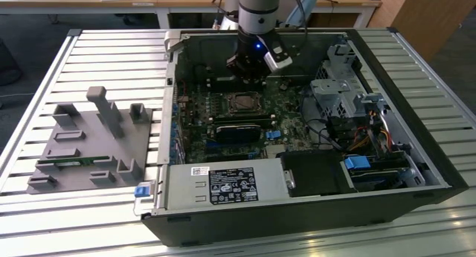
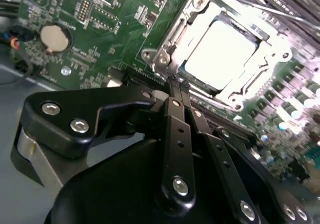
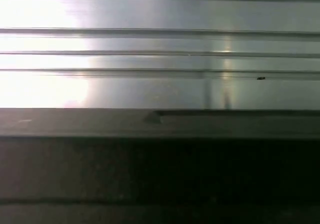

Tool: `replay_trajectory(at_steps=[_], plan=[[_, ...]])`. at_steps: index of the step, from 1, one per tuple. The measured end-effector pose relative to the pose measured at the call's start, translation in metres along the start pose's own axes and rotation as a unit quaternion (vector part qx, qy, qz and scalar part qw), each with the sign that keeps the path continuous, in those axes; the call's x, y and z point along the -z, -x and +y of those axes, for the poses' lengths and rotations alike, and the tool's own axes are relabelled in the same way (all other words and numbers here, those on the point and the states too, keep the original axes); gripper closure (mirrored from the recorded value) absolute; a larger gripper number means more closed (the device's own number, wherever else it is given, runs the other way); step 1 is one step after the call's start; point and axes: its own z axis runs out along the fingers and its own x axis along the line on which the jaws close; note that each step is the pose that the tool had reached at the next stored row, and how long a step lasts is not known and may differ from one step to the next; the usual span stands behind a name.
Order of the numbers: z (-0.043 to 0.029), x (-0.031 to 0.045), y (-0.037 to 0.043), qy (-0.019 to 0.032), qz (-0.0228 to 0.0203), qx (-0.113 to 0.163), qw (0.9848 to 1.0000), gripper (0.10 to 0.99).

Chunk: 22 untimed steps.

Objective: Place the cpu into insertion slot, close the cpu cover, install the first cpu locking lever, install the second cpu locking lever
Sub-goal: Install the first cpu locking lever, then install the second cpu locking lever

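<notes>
Progress stands thus: cpu [image 2: 221, 53] sits in the insertion slot [image 1: 242, 102] under the closed cpu cover [image 2: 266, 78], just beyond the pressed-together, empty fingers [image 2: 176, 86]; lever states are unclear.

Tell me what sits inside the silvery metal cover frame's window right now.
The pale silvery square chip fills the window of the closed thin metal cover frame. The socket beneath it is covered.

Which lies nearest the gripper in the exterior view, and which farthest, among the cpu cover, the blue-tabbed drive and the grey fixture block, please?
From the gripper:
1. cpu cover, just below it on the board.
2. blue-tabbed drive, toward the exterior view's lower right.
3. grey fixture block, outside the case, at the exterior view's left.
</notes>
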Motion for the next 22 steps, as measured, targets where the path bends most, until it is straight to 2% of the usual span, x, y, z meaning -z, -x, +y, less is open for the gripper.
replay_trajectory(at_steps=[2,22], plan=[[0.0001,0.0024,0.0001,0.0,0.0,0.0,1.0,0.973],[-0.0066,0.0026,0.0001,-0.0001,0.0001,0.0,1.0,0.973]])
